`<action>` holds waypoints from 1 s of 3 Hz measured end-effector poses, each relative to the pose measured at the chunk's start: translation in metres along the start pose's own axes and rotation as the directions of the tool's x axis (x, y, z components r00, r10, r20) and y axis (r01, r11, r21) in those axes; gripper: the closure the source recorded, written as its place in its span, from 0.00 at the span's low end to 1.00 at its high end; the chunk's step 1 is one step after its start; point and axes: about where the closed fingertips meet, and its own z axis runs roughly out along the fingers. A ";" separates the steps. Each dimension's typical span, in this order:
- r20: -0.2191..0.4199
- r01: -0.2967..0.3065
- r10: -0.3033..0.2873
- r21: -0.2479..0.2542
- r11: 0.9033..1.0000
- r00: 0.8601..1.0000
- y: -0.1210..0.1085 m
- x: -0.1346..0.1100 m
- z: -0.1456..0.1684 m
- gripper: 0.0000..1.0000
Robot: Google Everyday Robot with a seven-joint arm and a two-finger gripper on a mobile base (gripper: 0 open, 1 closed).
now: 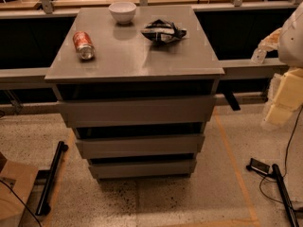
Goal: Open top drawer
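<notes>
The top drawer (137, 110) is the widest and tallest of three plain grey fronts on a grey cabinet in the middle of the view. A dark gap shows above its front, which sits set back beneath the cabinet's top. Two narrower fronts, the middle (140, 145) and the bottom (142, 168), sit below it. My gripper (280, 105) hangs at the right edge of the view, well to the right of the cabinet and higher than the top drawer. It touches nothing.
On the cabinet top (128, 56) lie a red can on its side (84, 45), a white bowl (122, 11) and a dark crumpled snack bag (164, 31). A black bar (51, 178) and a cardboard box (13, 193) lie on the floor at left. Cables and a small black device (259, 166) lie at right.
</notes>
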 end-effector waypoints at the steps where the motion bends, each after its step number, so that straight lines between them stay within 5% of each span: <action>1: 0.003 -0.001 0.001 0.005 1.000 1.000 -0.002 -0.001 0.001 0.00; 3: 0.029 -0.070 0.071 -0.021 0.997 0.997 -0.021 -0.001 0.037 0.00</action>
